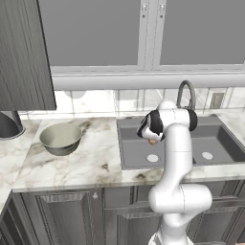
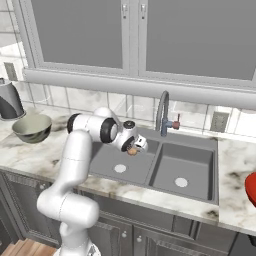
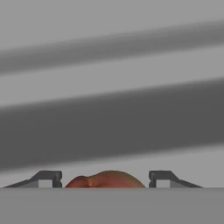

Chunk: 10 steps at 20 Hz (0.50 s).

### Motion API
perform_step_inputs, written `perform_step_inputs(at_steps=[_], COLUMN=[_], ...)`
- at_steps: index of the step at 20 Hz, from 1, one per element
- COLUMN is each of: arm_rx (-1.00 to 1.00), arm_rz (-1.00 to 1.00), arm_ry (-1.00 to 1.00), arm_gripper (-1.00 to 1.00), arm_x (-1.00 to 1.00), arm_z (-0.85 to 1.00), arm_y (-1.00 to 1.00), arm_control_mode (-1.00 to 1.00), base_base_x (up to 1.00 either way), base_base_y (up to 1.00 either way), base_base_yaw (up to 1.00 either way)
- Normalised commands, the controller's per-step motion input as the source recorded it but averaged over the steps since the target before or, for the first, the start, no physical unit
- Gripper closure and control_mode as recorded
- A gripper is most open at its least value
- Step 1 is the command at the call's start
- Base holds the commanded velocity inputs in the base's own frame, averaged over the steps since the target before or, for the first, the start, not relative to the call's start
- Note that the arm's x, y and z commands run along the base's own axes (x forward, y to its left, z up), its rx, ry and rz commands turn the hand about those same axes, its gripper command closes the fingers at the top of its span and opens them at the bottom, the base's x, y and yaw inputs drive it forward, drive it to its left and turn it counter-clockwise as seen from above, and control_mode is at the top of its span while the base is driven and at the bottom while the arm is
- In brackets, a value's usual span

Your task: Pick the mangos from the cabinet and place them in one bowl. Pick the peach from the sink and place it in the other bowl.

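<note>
Left base view: the peach [image 1: 152, 141], round with no clear long axis, sits at the gripper [image 1: 151, 139] over the left basin of the sink [image 1: 139, 125]; the grey-green bowl [image 1: 60, 138] rests on the marble counter [image 1: 86, 162]. Right base view: fruit tucked under the hand, above the basin. Hand view: the fingertips [image 3: 49, 178] flank the peach with small gaps; whether they grip it is unclear.

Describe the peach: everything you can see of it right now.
The peach is a small, rounded, smooth fruit, orange shading to deep red on one side. It sits between the gripper fingertips, above the left basin of the sink. The base views show only a small orange patch of it under the hand. Whether the fingers press it cannot be told.
</note>
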Motion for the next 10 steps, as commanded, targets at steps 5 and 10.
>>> perform_step_inputs(at_steps=[5, 10], arm_rx=[0.12, 0.07], arm_rz=[-0.03, -0.03], arm_ry=[0.0, -0.09], arm_gripper=[1.0, 1.0], arm_x=[-0.22, -0.75], arm_z=[-0.84, -0.07], arm_y=[0.1, 0.14], arm_control_mode=[-1.0, -1.0], base_base_x=[0.0, 0.0], base_base_y=[0.0, 0.0], base_base_yaw=[0.0, 0.0])
